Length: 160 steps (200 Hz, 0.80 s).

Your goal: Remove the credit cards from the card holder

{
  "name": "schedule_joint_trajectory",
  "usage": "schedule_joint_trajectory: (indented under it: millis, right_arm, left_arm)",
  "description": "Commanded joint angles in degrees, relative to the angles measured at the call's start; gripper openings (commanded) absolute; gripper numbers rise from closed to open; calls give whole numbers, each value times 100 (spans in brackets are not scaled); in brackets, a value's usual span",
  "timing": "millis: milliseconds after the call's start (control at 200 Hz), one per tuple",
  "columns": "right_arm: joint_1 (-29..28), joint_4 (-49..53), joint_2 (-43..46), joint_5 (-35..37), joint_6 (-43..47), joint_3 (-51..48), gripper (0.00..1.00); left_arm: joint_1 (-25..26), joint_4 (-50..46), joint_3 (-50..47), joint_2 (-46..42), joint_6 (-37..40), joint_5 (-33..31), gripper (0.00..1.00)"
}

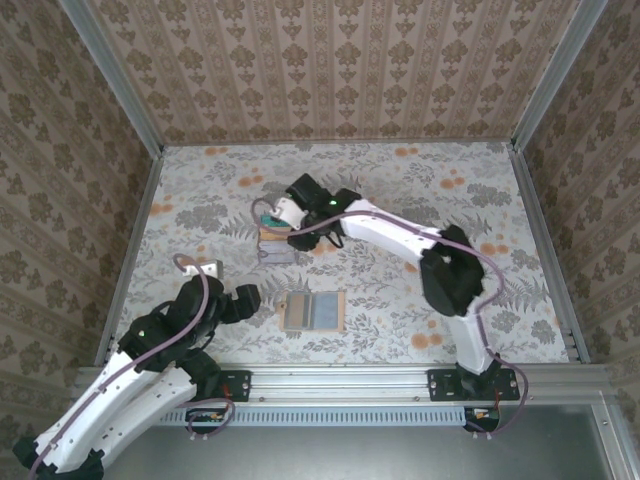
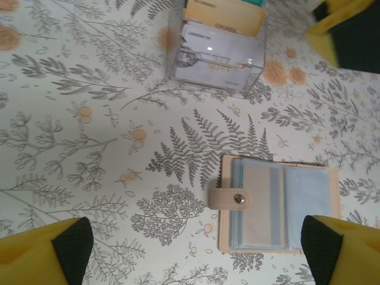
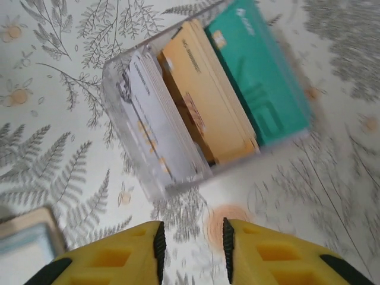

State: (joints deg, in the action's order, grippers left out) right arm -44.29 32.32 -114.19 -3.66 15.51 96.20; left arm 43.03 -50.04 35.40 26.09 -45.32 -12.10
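The card holder (image 1: 313,311) is pictured lying open and flat near the front edge of the tabletop (image 1: 420,190), its long axis running side to side. No coloured card can be made out in its sleeves. The credit cards (image 3: 202,101), in teal, yellow and pale grey, are stood on edge in a clear box (image 3: 119,77) farther back. The left tool (image 2: 196,246), spread wide and empty, is poised just left of the holder and is the nearer one, while the right tool (image 3: 193,249), parted by a narrow gap with nothing between, is held over the box.
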Motion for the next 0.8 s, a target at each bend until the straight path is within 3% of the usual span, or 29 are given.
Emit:
schedule_joint_trajectory:
  millis: [0, 200, 310, 440, 600, 795]
  right_arm:
    - [21, -1204, 1041, -126, -1261, -997, 35]
    - [12, -1957, 2315, -305, -2704, -3075, 36]
    - [-4, -2192, 2855, -241, -3343, -4013, 35]
    - [-141, -2733, 3357, -359, -4069, -5055, 32]
    - [-375, -3155, 3667, -296, -4721, -5767, 30]
    - [-633, -3672, 3325, -187, -5122, -6157, 24]
  left_arm:
    - [-32, 622, -206, 194, 85, 519, 89]
    - [3, 1924, -692, 823, -21, 1323, 71]
    - [135, 2333, -801, 1279, -72, 1341, 67]
    - [314, 2750, -867, 1824, -61, 1338, 55]
    - [469, 3149, -911, 2491, -64, 1345, 48]
    - [509, 3661, -1017, 3011, -91, 1616, 44]
